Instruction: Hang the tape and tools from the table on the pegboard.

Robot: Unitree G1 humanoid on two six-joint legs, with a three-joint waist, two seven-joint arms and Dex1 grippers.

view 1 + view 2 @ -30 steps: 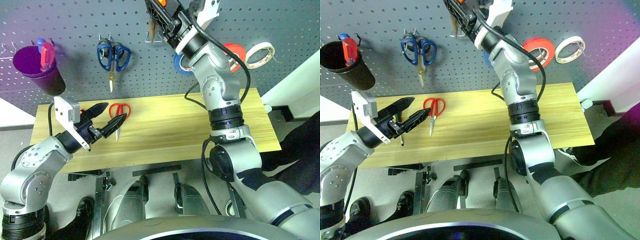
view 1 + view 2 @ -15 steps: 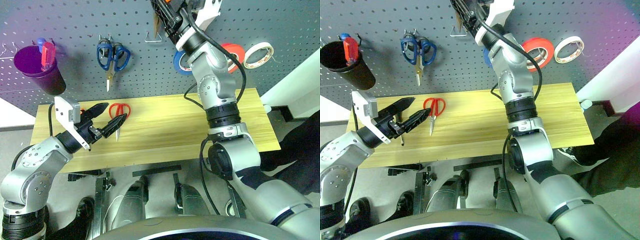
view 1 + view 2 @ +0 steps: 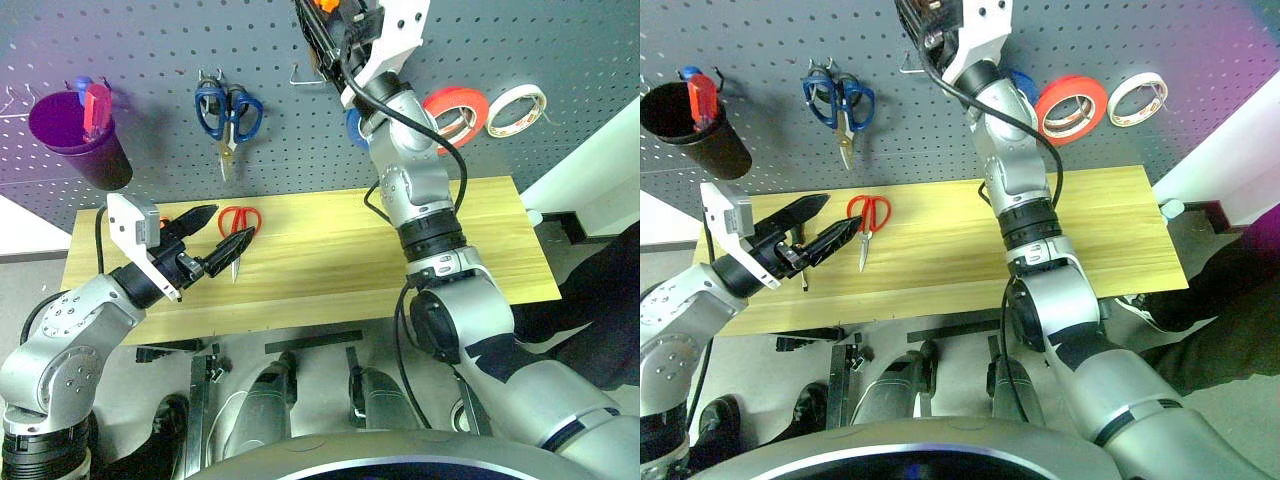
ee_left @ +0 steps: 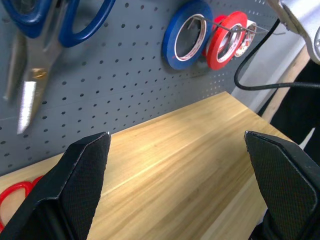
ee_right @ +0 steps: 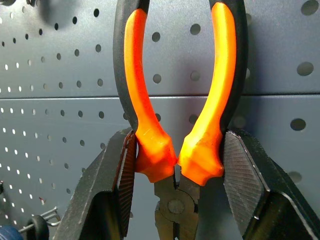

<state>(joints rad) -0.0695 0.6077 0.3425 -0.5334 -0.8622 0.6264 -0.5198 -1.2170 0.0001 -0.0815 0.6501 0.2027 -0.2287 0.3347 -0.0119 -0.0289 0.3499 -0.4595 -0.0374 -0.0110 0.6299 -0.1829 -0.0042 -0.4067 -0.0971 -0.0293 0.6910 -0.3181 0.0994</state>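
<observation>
My right gripper (image 5: 177, 167) is shut on the small pliers (image 5: 150, 100), clamping the orange-and-black handles near the pivot. It holds them high against the dark grey pegboard (image 3: 150, 40), beside a wire hook (image 3: 305, 74). The red tape (image 3: 455, 108) hangs on the pegboard to the right of that arm. The red-handled scissors (image 3: 238, 222) lie on the wooden table (image 3: 330, 250) at its left. My left gripper (image 3: 230, 225) hovers open and empty just left of them. A slim dark tip (image 3: 803, 283) shows on the table under that gripper.
Blue-handled scissors (image 3: 228, 108) hang at upper left, and a purple cup (image 3: 75, 135) holding small tools hangs further left. A blue roll (image 4: 185, 35) and a cream roll (image 3: 520, 108) flank the red tape. A person in dark clothing (image 3: 600, 310) stands at the right.
My right wrist has rolled and its forearm has swung left, uncovering more of the red tape. The pliers stay gripped at the board. The blue scissors sway slightly. My left arm is still.
</observation>
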